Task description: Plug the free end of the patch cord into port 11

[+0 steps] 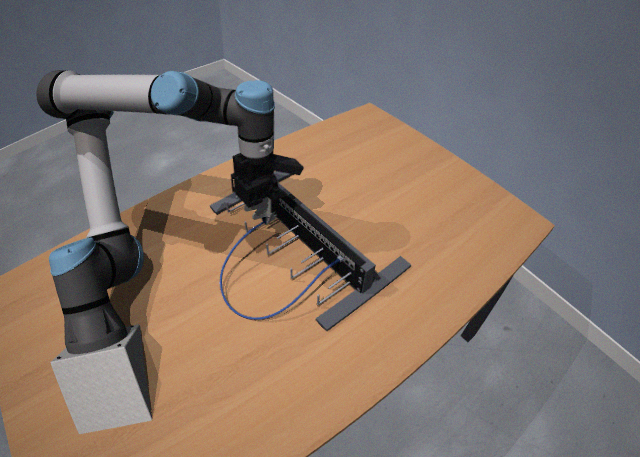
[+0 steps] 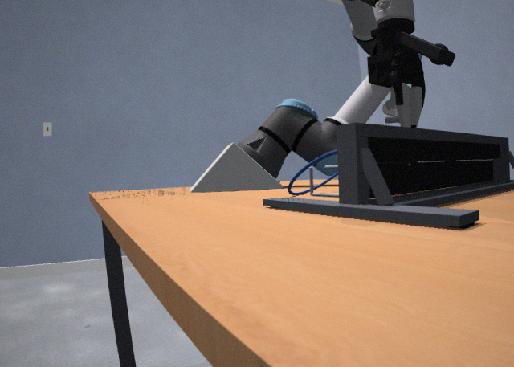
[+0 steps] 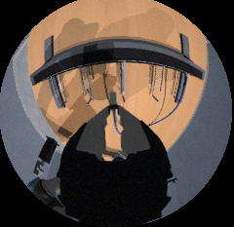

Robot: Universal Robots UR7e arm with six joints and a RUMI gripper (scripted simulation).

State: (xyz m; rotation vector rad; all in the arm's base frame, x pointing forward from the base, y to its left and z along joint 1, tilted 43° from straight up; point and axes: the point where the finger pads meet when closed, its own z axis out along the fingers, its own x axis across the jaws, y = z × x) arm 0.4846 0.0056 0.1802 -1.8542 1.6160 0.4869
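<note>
A dark free-standing rack (image 1: pixel 330 237) (image 2: pixel 431 140) (image 3: pixel 117 54) stands upright on the wooden table (image 1: pixel 439 183), its row of ports facing the arm. A blue patch cord (image 1: pixel 227 297) (image 2: pixel 307 168) (image 3: pixel 166 115) is plugged into a port near the rack's right end and loops over the table. My gripper (image 1: pixel 264 213) (image 2: pixel 409 120) (image 3: pixel 113 105) is shut on the cord's free plug (image 3: pixel 115 99). It holds the plug in front of the left half of the port row, a short way off the panel. In the wrist view the plug points at the panel's middle. I cannot make out its latch.
Several thin metal cable-guide bars (image 1: pixel 281 243) (image 1: pixel 305 268) (image 1: pixel 330 293) stick out of the rack's front towards the arm. The rack's flat foot (image 1: pixel 361 292) (image 2: pixel 373 211) lies at its right end. The arm's white pedestal (image 1: pixel 103 385) stands at the table's near left.
</note>
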